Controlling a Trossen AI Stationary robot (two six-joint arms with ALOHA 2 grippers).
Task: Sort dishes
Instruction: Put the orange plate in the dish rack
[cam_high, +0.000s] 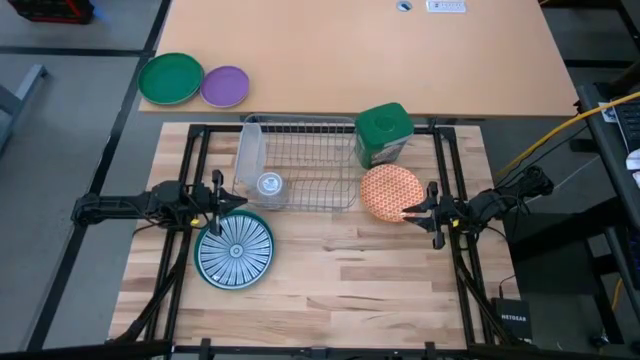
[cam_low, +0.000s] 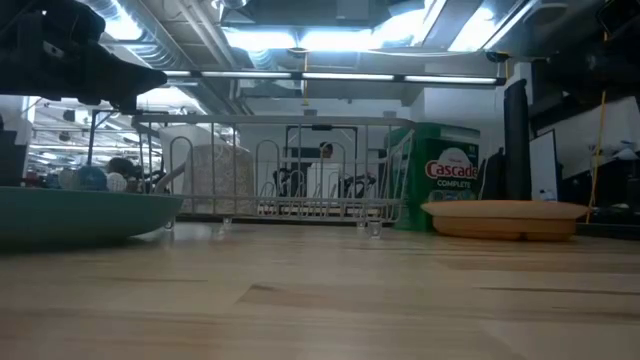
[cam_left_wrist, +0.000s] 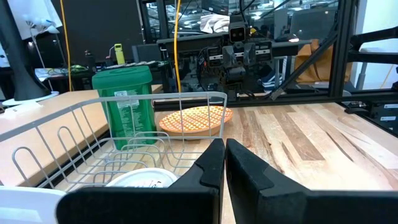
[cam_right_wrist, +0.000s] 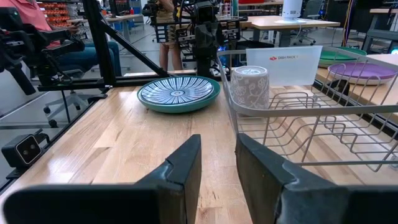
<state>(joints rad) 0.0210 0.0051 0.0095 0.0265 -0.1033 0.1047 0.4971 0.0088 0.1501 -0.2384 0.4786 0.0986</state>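
Striped plate (cam_high: 235, 250) lies beside the clenched, empty left gripper (cam_high: 222, 195). Orange plate (cam_high: 390, 193) lies at the rack (cam_high: 300, 165) end, right gripper (cam_high: 428, 213) parted, empty.

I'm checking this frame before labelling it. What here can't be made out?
- Striped plate: low view, cut by the picture's edge; pattern unseen.
- Cup in the dish rack: high view, too small to read its print.
- Green canister: left wrist view, label too blurred.

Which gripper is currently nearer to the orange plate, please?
Right. The right gripper sits at the orange plate's edge; the left gripper is across the table, beyond the dish rack.
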